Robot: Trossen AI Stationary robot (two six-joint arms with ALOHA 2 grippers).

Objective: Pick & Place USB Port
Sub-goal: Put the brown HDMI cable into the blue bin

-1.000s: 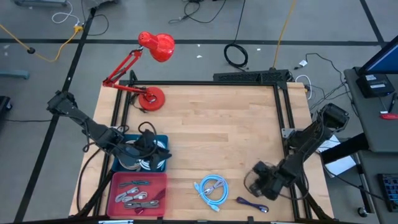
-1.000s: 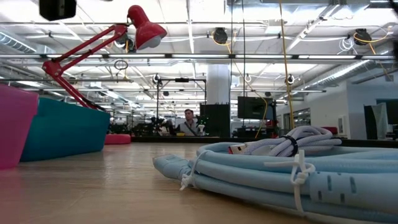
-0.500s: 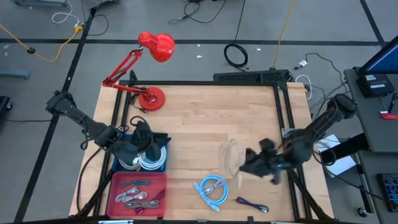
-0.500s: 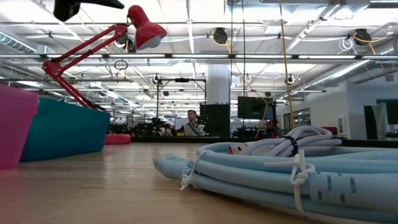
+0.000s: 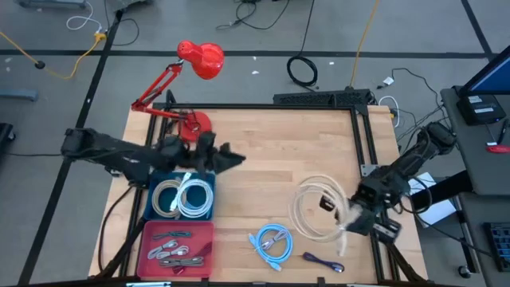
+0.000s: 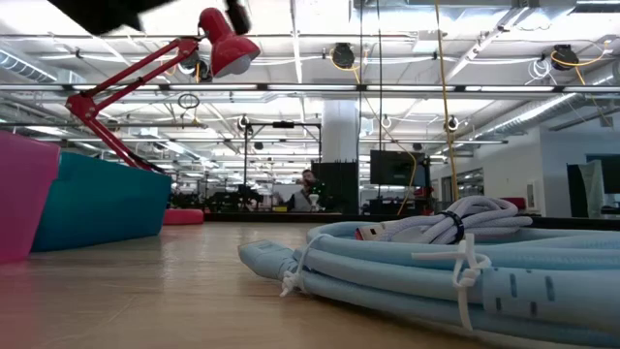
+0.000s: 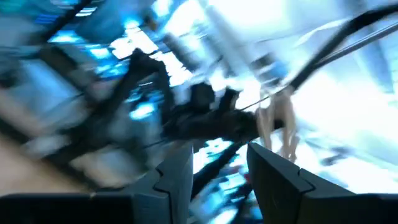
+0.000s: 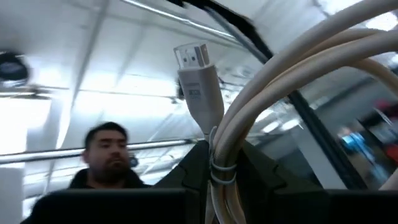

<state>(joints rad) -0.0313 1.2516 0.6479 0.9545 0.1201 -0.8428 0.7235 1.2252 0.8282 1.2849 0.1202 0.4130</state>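
A cream-white coiled USB cable (image 5: 312, 209) is at the table's right side, with my right gripper (image 5: 339, 210) shut on it. In the right wrist view its plug (image 8: 198, 74) sticks out beyond the gripper (image 8: 214, 183). My left gripper (image 5: 235, 158) is raised over the table just beyond the blue bin (image 5: 209, 209), which holds white cable coils. In the left wrist view it (image 7: 217, 180) is open with nothing between the fingers. A light-blue cable bundle (image 5: 272, 243) lies on the wood near the front edge. My right gripper pinches the cream cable's tied part (image 8: 216, 167), just below the plug, between its two fingers. The fingers slant upward. The plug points on past the fingertips, and the loops (image 8: 298, 81) sweep off to one side. In the high view the coil (image 5: 307, 191) spreads out from the gripper toward the table's middle.
A pink bin (image 5: 151, 239) with grey cables sits in front of the blue bin. A small purple cable (image 5: 323, 261) lies near the front edge. A red desk lamp (image 5: 195, 64) stands at the far left corner. A person (image 8: 106, 155) shows in the right wrist view.
My right gripper has risen from low at the table's near right corner and tipped upward, carrying the cream cable, whose coil now shows spread out beside it. My left gripper has swung from over the blue bin toward the table's middle and tipped up.
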